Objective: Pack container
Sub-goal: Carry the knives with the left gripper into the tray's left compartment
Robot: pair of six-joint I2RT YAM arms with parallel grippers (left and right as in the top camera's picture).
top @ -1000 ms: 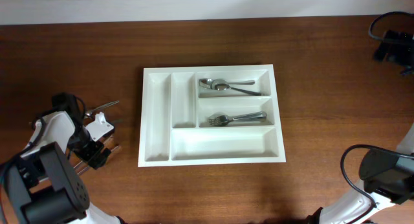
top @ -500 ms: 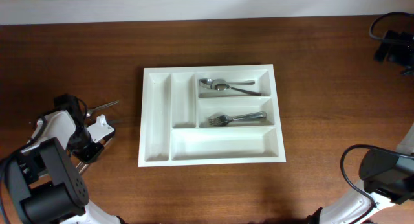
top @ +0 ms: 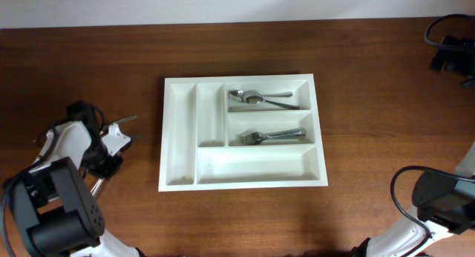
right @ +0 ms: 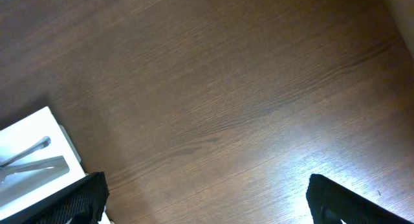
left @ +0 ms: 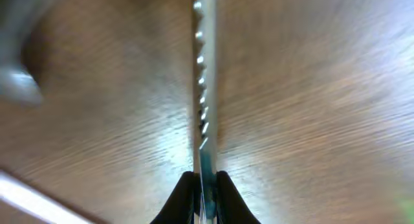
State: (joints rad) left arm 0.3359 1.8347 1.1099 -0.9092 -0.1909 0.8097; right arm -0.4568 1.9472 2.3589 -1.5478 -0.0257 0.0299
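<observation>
Dark brown wood table (top: 371, 71) seen from above, w/ a pale strip (top: 223, 4) past its far edge.
Tabletop fills nearly the whole overhead view; grain runs along the table's length. Off-white strip follows the table's far edge: wall or floor, can't tell. Soft light, w/ a bright sheen (right: 272, 159) on the wood in rt wrist view. Wood is blurred in lt wrist view.

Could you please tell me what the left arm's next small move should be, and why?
Probably raise the knife and start toward the container: the left fingers are shut on it low over the table, and the long front compartment lies empty.
</observation>
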